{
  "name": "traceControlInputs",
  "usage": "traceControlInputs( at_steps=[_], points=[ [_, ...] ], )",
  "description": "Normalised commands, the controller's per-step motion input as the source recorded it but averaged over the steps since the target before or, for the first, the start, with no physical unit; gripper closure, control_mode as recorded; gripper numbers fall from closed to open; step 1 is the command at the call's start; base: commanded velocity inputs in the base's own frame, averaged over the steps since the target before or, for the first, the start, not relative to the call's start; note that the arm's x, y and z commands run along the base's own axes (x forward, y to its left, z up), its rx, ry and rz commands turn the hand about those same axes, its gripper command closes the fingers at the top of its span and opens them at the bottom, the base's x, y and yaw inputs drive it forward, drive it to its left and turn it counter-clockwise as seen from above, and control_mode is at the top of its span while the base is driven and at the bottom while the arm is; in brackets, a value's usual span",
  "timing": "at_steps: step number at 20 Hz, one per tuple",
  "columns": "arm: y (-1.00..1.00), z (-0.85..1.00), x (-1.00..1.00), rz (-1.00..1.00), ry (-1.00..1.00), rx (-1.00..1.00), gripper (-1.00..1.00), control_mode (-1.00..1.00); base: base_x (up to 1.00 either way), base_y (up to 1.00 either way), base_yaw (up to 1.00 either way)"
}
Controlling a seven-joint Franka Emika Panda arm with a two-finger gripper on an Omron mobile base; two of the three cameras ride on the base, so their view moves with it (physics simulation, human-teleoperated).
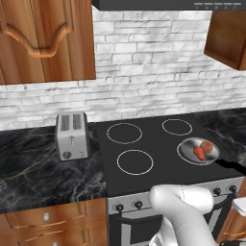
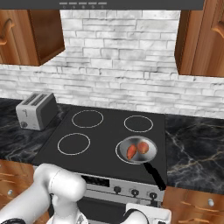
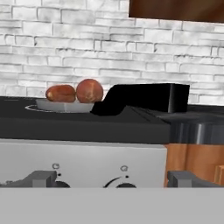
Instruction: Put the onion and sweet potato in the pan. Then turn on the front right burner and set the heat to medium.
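Stove front | fingers spread wide, holding nothing | onion, sweet potato in pan

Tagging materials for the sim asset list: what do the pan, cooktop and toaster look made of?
Pan: silver-grey metal look, dull sheen; handle black, maybe plastic.
Cooktop: smooth black glass look, burners just thin white rings.
Toaster: brushed steel look, grey body with soft highlights.
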Motion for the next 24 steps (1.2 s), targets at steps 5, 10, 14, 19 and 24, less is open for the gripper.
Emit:
traceControlInputs(
  at_steps=[5,10,14,19,24],
  points=[
    [0.0,-0.23,0.06,-0.07,0.0,0.0,-1.0,-1.0,0.0,0.0,0.0],
    [-0.05,-0.1,0.13,0.0,0.0,0.0,-1.0,-1.0,0.0,0.0,0.0],
    [-0.2,-0.01,0.12,0.0,0.0,0.0,-1.0,-1.0,0.0,0.0,0.0],
    [-0.12,0.0,0.01,0.0,0.0,0.0,-1.0,-1.0,0.0,0.0,0.0],
    [0.0,-0.21,0.0,0.0,0.0,0.0,-1.0,-1.0,0.0,0.0,0.0]
  ],
)
